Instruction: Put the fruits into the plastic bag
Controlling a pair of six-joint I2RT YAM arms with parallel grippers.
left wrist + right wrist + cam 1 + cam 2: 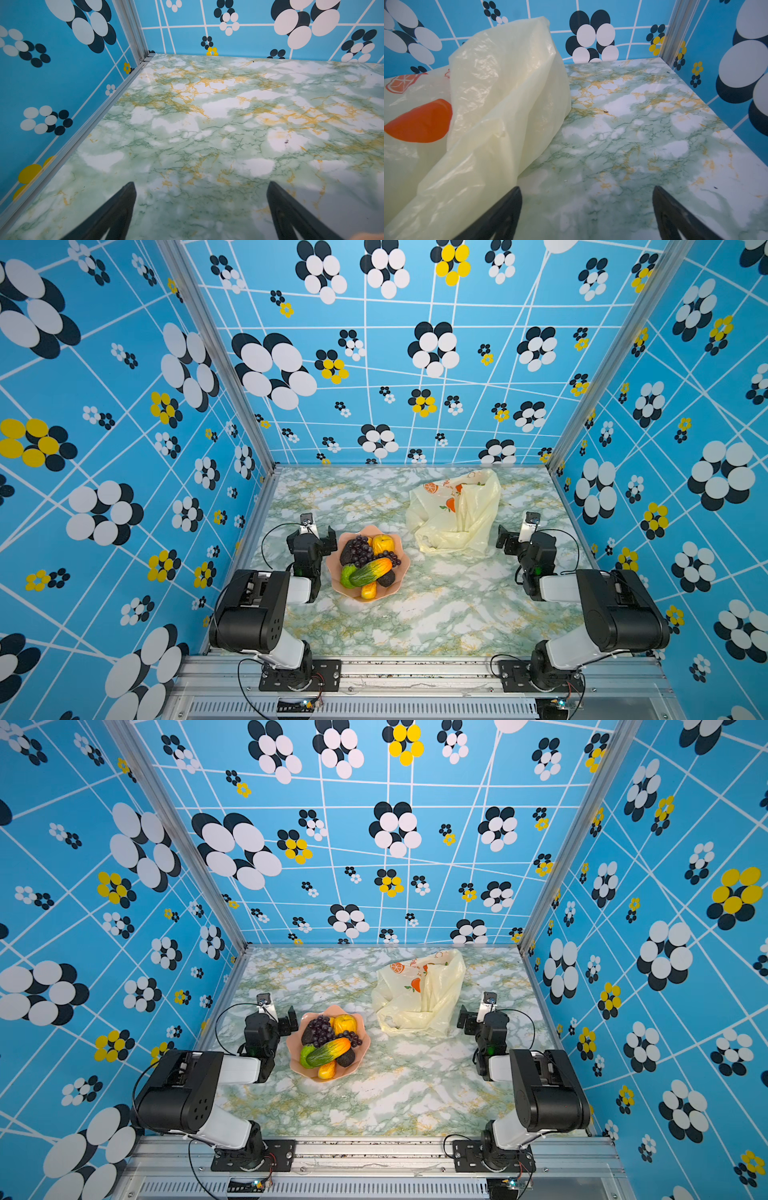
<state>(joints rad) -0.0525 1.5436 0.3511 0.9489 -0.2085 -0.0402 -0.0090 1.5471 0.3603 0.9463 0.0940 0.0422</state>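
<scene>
Left tool [200, 184] wide; right tool [586, 187] wide, bag [500, 83] maybe touching; fruits [370, 570] in bowl [402, 568].

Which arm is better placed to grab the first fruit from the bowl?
Left. The left hand, open, sits right beside the pink bowl of fruits; the right hand, also open, is by the plastic bag, farther away.

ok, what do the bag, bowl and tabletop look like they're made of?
The bag: thin plastic film, pale yellow, translucent, glossy; it crinkles and slumps.
The bowl: probably moulded plastic, pink, smooth scalloped rim; could be glazed ceramic.
The table: likely printed marble-look laminate or film, slightly shiny; real stone can't be ruled out.
</scene>
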